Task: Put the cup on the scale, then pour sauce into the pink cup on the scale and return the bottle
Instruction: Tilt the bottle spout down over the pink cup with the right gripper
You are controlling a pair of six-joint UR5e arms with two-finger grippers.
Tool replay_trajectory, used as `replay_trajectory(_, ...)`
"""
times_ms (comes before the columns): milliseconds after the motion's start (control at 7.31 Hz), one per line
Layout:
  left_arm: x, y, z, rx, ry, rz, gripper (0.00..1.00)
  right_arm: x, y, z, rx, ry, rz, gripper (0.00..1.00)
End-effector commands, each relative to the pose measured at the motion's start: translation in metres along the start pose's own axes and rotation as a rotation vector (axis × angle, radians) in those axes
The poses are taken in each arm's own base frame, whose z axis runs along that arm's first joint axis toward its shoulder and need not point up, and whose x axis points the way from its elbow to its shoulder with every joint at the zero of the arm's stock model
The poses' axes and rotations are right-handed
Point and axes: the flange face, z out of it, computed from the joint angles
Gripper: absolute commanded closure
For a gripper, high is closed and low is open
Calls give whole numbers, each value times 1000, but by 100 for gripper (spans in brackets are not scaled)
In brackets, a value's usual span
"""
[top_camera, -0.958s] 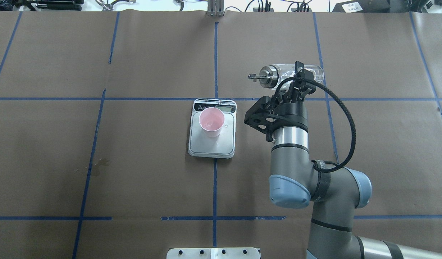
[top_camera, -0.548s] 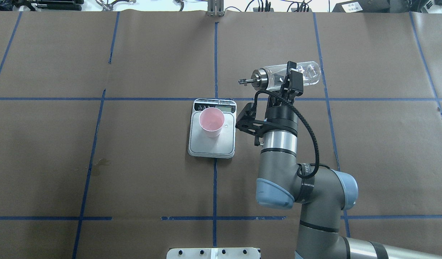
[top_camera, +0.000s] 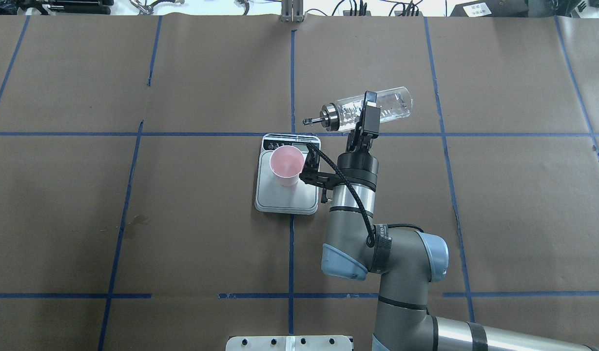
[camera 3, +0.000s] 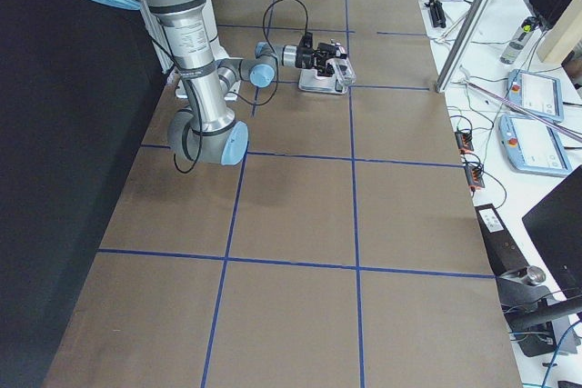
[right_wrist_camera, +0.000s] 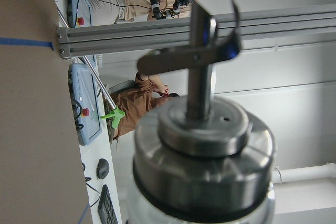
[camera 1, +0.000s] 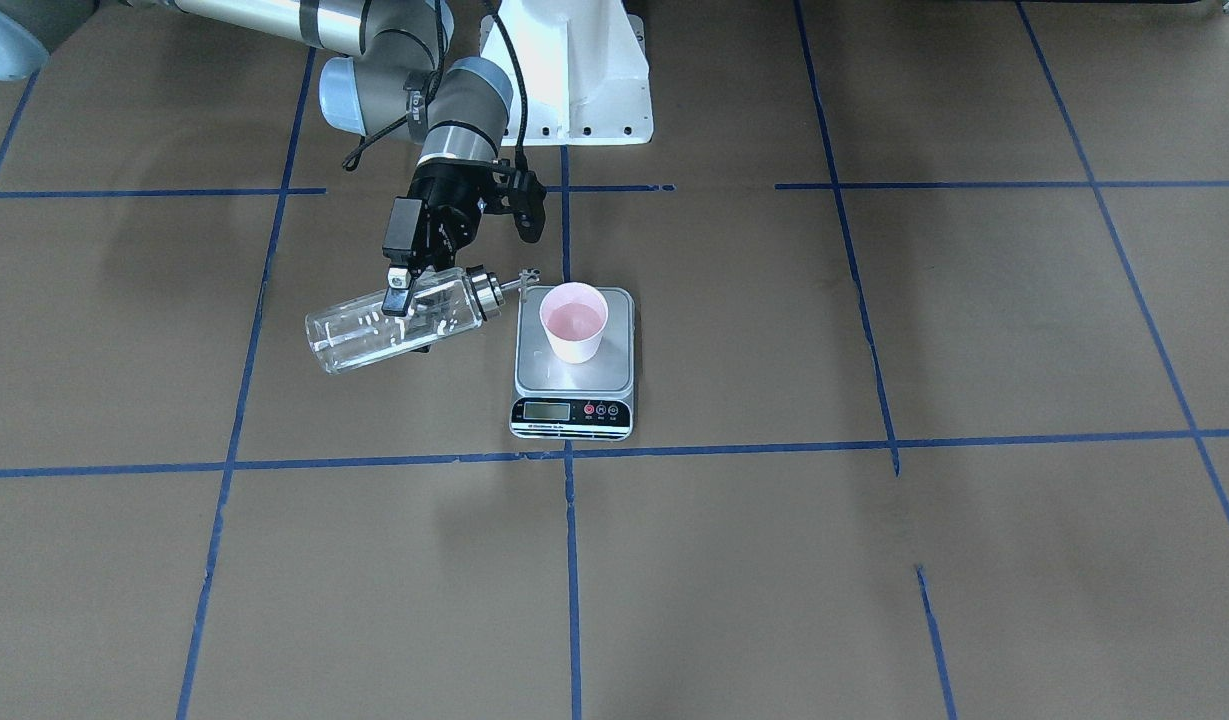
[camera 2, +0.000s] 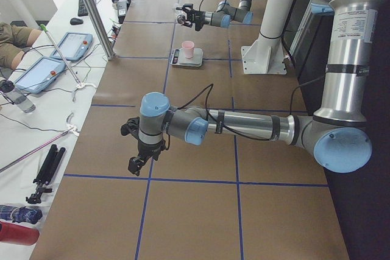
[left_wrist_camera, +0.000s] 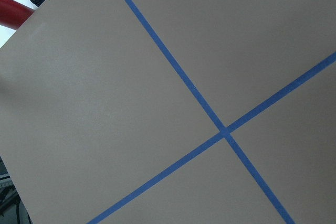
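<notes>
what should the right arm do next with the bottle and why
Probably shift the right gripper a little toward the cup so the spout sits over its mouth before tipping. The bottle lies nearly level in its grip, spout short of the rim in the overhead view, and the cup already stands on the scale.

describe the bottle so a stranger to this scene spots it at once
On the brown table taped into blue squares, a steel scale near the middle carries a pink cup. Beside it the right arm's fingers clamp the bottle, tipped nearly on its side, spout towards the cup. It is the only clear glass thing, with a shiny silver collar.
</notes>
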Motion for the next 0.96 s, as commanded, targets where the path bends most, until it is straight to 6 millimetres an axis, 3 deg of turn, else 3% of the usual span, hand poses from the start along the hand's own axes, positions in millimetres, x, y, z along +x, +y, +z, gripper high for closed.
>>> replay_trajectory(0, -1, -1, 2, 1, 0, 1, 0, -12, 4, -1, 0, 3, -28, 100)
replay_trajectory(274, -1, -2, 2, 3, -1, 3, 0, -24, 8, 1, 3, 51, -104, 100)
replay_trajectory(821, 0, -3, 0, 8, -1, 7, 0, -19, 4, 0, 6, 98, -215, 100)
